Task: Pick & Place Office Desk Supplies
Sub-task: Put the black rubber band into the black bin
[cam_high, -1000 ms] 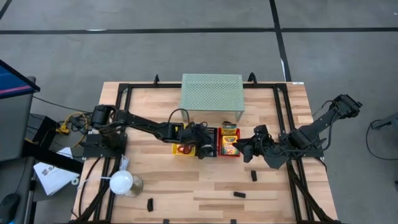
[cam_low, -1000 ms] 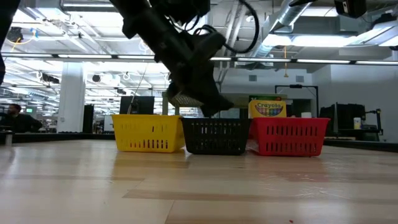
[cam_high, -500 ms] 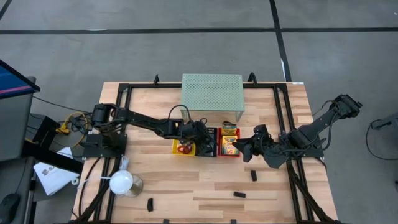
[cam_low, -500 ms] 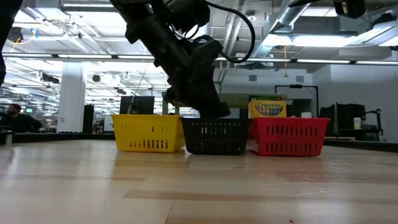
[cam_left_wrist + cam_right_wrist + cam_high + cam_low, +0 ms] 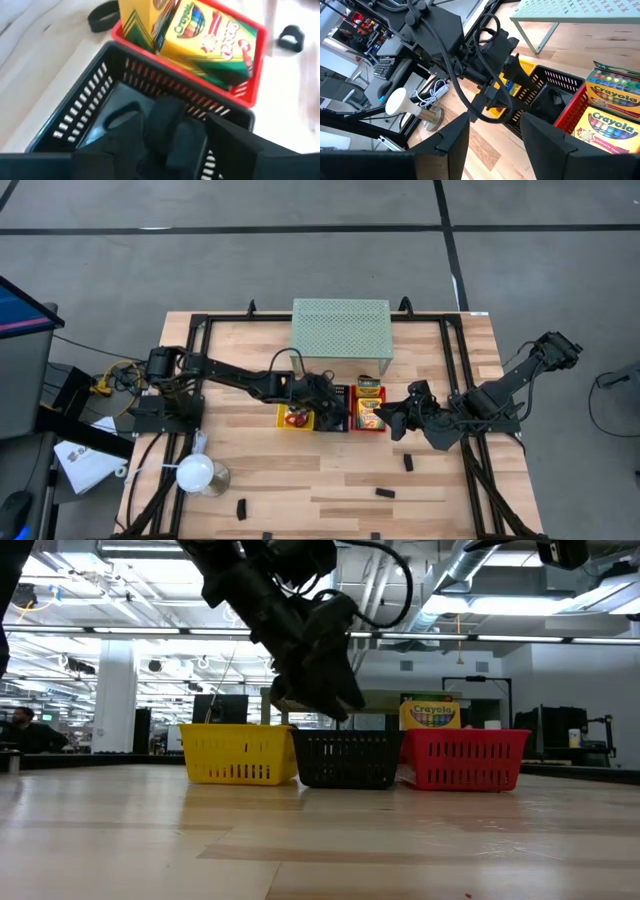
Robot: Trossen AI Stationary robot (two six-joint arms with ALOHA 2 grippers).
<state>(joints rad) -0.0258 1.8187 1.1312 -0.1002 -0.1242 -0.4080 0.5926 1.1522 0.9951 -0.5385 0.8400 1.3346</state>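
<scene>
My left gripper (image 5: 322, 407) hangs open over the black basket (image 5: 341, 394), which stands between a yellow basket (image 5: 288, 420) and a red one (image 5: 370, 427). In the left wrist view, black clips (image 5: 122, 112) lie on the black basket's floor, and one dark clip (image 5: 175, 134) shows below the gap between my fingers. One crayon box stands upright in the red basket, and another lies face up. Red ring bands (image 5: 294, 418) lie in the yellow basket. My right gripper (image 5: 392, 420) waits open just right of the red basket, with nothing between its fingers (image 5: 452, 142).
Loose black clips (image 5: 408, 463) (image 5: 385, 493) (image 5: 241, 507) lie on the near half of the table. The pale green mesh shelf (image 5: 341, 326) stands at the far edge, behind the baskets. The white lamp-like object (image 5: 197, 473) stands near the left front corner.
My left gripper has opened above the black basket. It has barely moved. My right arm has kept still.
</scene>
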